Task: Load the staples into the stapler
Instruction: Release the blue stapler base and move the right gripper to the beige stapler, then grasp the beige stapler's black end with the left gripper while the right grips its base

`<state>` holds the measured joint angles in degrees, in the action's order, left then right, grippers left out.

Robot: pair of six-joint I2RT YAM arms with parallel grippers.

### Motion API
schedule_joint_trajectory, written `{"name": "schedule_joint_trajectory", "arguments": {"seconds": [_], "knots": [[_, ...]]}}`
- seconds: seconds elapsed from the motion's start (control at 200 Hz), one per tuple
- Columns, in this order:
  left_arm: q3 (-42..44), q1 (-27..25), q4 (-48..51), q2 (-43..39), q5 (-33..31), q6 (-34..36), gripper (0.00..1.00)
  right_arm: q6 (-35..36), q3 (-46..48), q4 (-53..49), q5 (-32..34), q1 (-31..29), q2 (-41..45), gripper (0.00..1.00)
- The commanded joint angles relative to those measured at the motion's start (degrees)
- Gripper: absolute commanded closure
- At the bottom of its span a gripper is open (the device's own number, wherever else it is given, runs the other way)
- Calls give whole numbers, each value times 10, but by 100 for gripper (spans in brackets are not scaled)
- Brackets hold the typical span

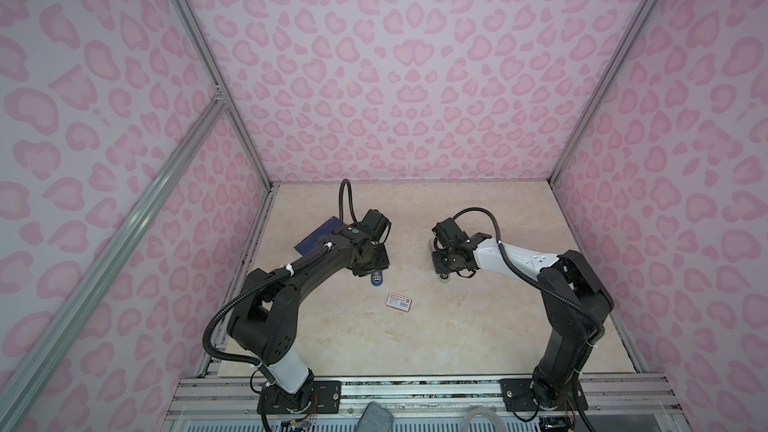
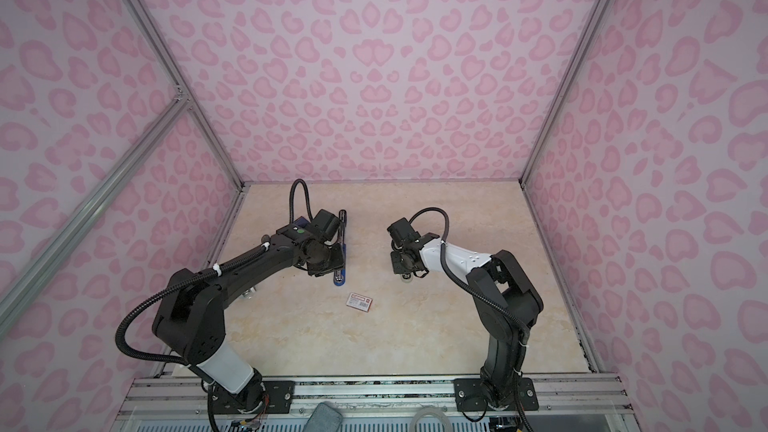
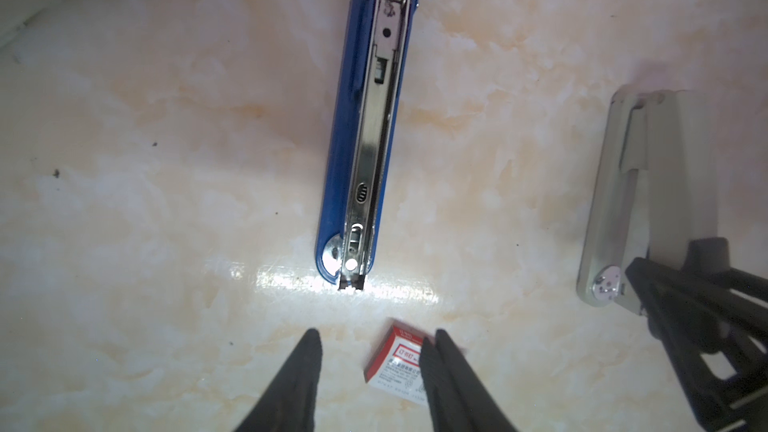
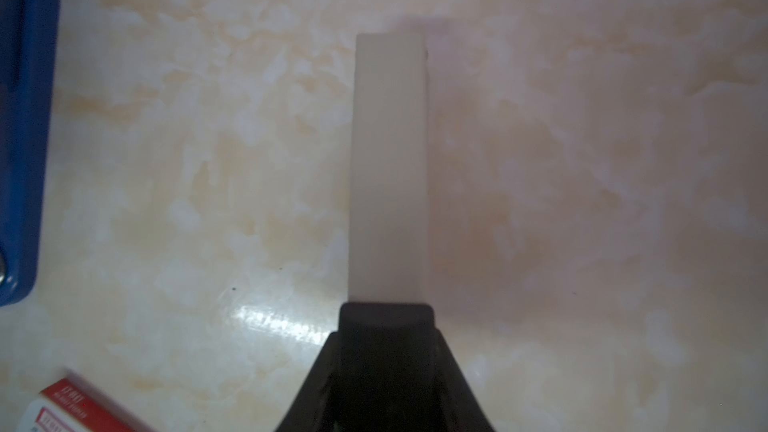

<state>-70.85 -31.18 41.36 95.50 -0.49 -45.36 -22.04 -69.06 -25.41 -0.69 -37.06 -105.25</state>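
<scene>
Nearest on the tabletop [image 1: 478, 326] lies the red-labelled sleeve [image 3: 395, 361]. The left claw [image 3: 376, 334] hangs just over it, jaws apart and holding nothing. Just beyond, the stapler [image 3: 374, 139] lies opened flat with its metal channel bared. Off to the side, the right claw [image 4: 386, 313] is clamped on a second stapler [image 4: 388, 160], a light grey one. Loading looks to be the step in hand. The next move calls for opening the right claw and letting go of the grey stapler.
</scene>
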Motion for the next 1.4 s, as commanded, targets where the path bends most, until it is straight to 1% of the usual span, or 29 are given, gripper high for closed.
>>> {"name": "schedule_joint_trajectory", "arguments": {"seconds": [0.0, 0.045, 0.095, 0.18, 0.255, 0.355, 0.475, 0.495, 0.56, 0.71, 0.915, 1.22, 1.29, 1.395], "knots": [[-12, 1, 13, -2, -6, -12, 54, -11, -11, 9, -20, -11, -6, 69], [-16, 1, 13, 0, -3, -12, 53, -14, -9, 16, -30, -13, -3, 66], [-19, 1, 12, 3, 4, -12, 52, -19, -4, 23, -39, -14, 6, 57], [-23, 0, 3, 4, 19, -10, 49, -24, 10, 34, -43, -12, 28, 49], [-25, -2, -8, 4, 36, -8, 46, -28, 28, 43, -49, -4, 52, 46], [-41, -10, -11, 12, 51, -5, 46, -38, 69, 65, -65, 15, 96, 46], [-59, -20, -16, 35, 76, -8, 46, -50, 120, 83, -66, 41, 141, 46], [-77, -23, -18, 40, 82, -9, 46, -52, 129, 86, -65, 46, 148, 46], [-94, -32, -21, 58, 98, -11, 46, -61, 163, 99, -64, 62, 170, 46], [-140, -55, -20, 98, 108, -14, 45, -83, 239, 135, -72, 98, 208, 47], [-198, -82, -5, 161, 121, -20, 45, -100, 290, 171, -80, 104, 214, 48], [-277, -117, 6, 244, 139, -32, 45, -115, 322, 210, -93, 104, 203, 50], [-297, -123, 12, 264, 139, -31, 46, -118, 329, 218, -96, 104, 201, 51], [-307, -128, 21, 282, 139, -31, 52, -123, 338, 225, -98, 104, 203, 51]]}}
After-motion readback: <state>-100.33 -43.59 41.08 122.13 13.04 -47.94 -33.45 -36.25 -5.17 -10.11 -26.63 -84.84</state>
